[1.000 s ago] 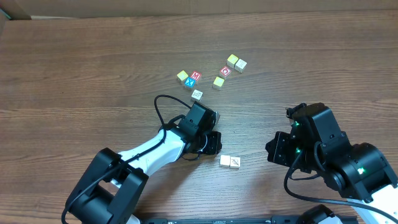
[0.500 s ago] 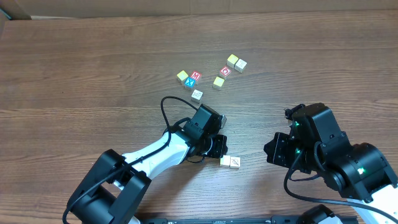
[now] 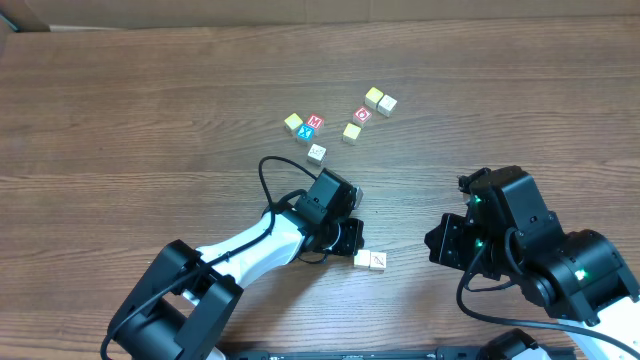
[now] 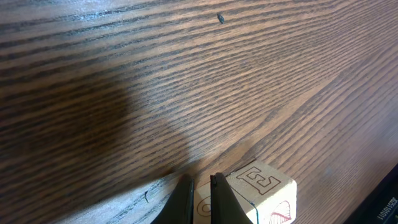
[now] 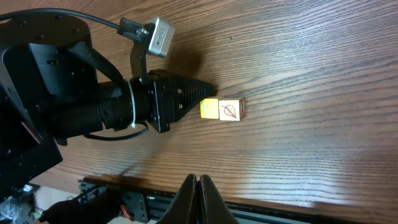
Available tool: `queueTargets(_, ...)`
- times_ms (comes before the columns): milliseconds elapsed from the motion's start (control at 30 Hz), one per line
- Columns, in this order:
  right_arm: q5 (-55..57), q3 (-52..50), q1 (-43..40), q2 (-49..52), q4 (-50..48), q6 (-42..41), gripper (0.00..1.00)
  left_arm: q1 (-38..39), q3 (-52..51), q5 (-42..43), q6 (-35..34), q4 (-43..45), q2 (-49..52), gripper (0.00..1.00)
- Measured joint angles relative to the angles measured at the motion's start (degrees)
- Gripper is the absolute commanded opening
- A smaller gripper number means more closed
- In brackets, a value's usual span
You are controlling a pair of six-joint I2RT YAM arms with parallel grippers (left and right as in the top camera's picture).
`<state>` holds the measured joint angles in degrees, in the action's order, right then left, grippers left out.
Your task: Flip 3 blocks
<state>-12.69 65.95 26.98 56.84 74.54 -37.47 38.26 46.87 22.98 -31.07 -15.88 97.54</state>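
Two pale blocks sit side by side near the table's front: one with a yellow side and one with a leaf drawing, the same pair being the left block and the right block from overhead. A third pale block with a dark drawing lies farther back. My left gripper is shut, tips down against the left block of the pair; up close its fingertips stand before a block with an "E" on its side, gripping nothing. My right gripper is shut and empty, off to the right of the pair.
A cluster of other cubes lies at the back: a red "M" block, a blue "X" block, a red "O" block, yellow cubes and two pale ones. The table's front edge is close.
My left gripper has slid right and toward the front, up to the pair of blocks, and has held nearly still since. The right arm has not moved.
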Motion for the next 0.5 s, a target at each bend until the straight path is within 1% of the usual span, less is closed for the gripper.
queueTargets(500, 0.0, 0.0, 0.0, 0.0, 0.0, 0.0, 0.04, 0.0, 0.0, 1.0, 0.5, 0.0, 0.0, 0.04)
